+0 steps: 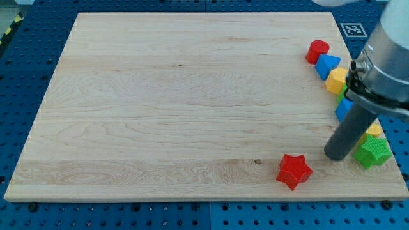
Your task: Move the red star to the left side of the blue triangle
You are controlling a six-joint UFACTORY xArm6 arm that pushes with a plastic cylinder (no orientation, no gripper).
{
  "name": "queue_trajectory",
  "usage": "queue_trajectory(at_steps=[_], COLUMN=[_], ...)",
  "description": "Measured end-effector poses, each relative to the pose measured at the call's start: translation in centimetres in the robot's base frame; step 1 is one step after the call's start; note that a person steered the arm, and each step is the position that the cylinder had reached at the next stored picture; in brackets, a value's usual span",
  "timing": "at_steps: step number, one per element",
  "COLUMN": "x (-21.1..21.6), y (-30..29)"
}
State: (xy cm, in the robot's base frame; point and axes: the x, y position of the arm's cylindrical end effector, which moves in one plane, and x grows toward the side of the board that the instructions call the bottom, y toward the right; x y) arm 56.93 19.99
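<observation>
Saw one big wooden board [192, 102]. Counted one red star [294, 171], smooth and bright, near the view's bottom, right of middle. My tip [335, 155] stood just right of it, not touching. No hand, only a rod. Blue triangle [328, 66] sat far up the right edge.

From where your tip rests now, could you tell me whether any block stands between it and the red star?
Nothing visible does. My tip sits just to the view's right of the red star, with only bare board between them. The green star lies on the tip's far side, and the other blocks, among them the blue triangle, cluster higher along the view's right edge.
</observation>
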Motion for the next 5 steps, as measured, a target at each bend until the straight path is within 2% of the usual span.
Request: queue_trajectory(at_steps=[2, 4, 5], x=[4.5, 4.9, 4.9], y=[0.4, -1.1, -4.4])
